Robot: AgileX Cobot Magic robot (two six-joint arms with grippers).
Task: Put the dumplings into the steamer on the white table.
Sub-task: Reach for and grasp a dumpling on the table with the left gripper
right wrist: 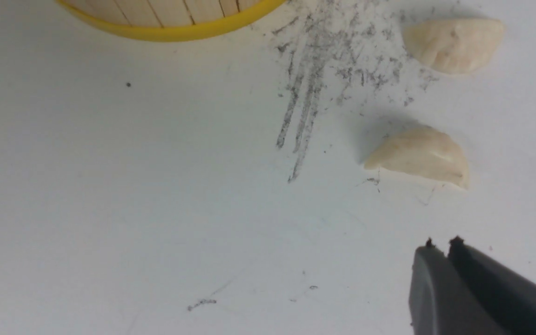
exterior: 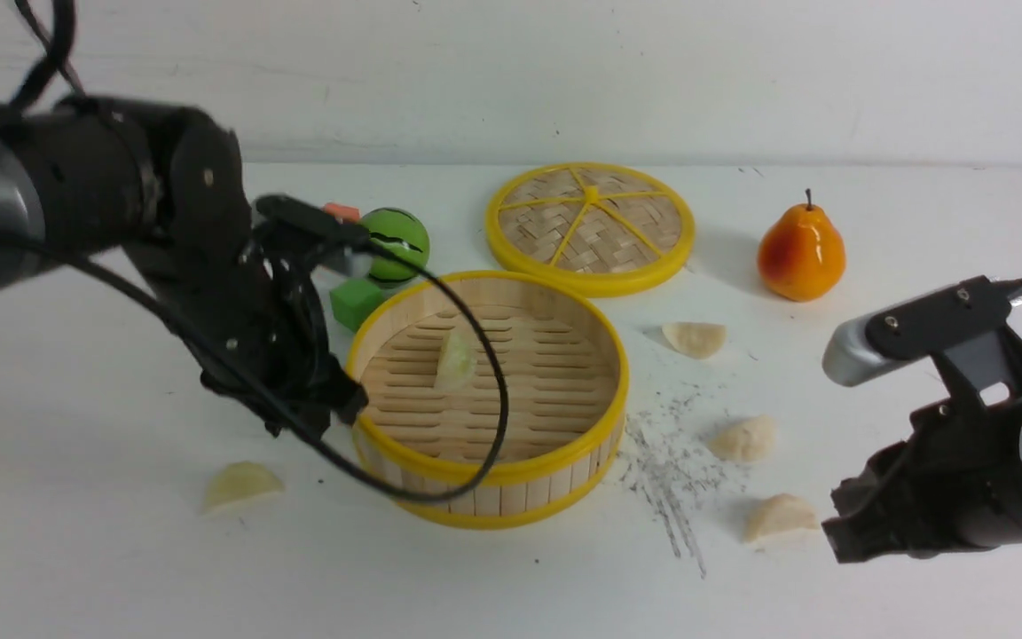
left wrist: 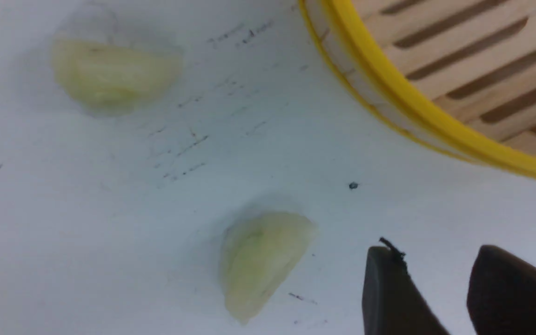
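Second pickup, by my read. Left gripper (left wrist: 438, 253) jaws stood part-open, empty; pale-green crescent toy dumpling (left wrist: 261, 260) lay just beside them, outside yellow-rimmed bamboo steamer (left wrist: 412, 107). Next needed centring, then pinch. Right gripper (right wrist: 441, 244) jaws were closed, empty.

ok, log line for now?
round bamboo steamer: one pale-green dumpling inside | left tool: open, empty | right tool: shut, empty | three cream dumplings: on white table
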